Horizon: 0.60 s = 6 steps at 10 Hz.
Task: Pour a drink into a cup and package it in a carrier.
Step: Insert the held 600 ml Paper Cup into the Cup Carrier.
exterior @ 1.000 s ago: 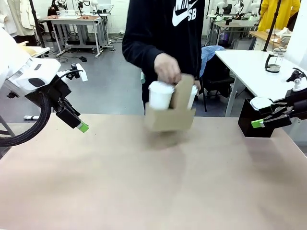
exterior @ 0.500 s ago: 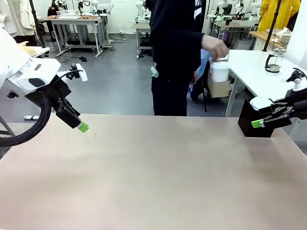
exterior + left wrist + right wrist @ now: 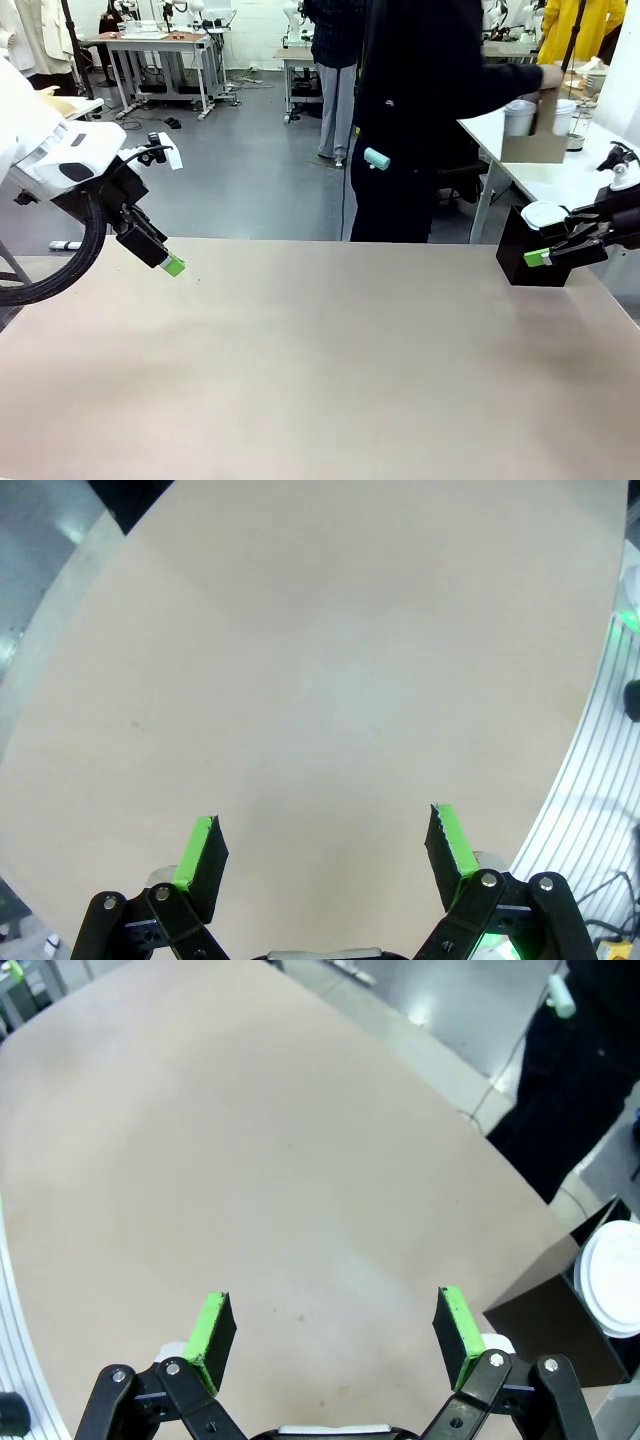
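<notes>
At the upper right of the front view we see the person [image 3: 420, 110], in dark clothes, holding the carrier [image 3: 535, 140] over the white side table [image 3: 540, 175]. A white cup [image 3: 519, 117] sits in the carrier. The carrier is well apart from our table [image 3: 320, 360].

Our left gripper [image 3: 325, 845] hangs over the bare table at the left of the frame, its fingers spread wide and holding nothing. Our right gripper [image 3: 332, 1338] is at the right edge, also spread and empty. Just beside it stands a black box [image 3: 555, 1320] with a white lidded cup [image 3: 612, 1278] in it.
</notes>
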Tool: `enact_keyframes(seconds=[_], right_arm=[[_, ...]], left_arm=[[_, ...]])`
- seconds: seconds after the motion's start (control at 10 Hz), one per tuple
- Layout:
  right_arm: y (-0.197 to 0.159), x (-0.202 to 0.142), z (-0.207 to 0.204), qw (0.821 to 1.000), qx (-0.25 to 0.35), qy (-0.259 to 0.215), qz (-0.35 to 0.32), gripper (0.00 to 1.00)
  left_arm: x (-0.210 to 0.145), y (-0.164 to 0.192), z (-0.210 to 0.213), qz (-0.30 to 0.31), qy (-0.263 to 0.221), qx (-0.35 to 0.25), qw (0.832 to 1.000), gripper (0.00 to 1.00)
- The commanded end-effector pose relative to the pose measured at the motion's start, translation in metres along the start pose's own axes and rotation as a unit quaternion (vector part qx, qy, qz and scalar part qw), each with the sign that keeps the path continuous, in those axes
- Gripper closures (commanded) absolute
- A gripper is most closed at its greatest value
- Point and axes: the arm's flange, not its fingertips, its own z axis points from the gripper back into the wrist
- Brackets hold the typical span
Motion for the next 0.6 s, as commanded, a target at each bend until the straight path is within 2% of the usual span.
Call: enact_keyframes(seconds=[0.0,0.5], right_arm=[[-0.0001,-0.0001,0.0014,1.0,-0.004,0.003,0.005,0.0],[-0.0001,-0.0001,0.0014,1.0,-0.004,0.003,0.005,0.0]], left_arm=[[0.0002,-0.0013,0.0011,0.006,-0.005,-0.006,1.0,0.0],[0.0002,-0.0013,0.0011,0.006,-0.005,-0.006,1.0,0.0]])
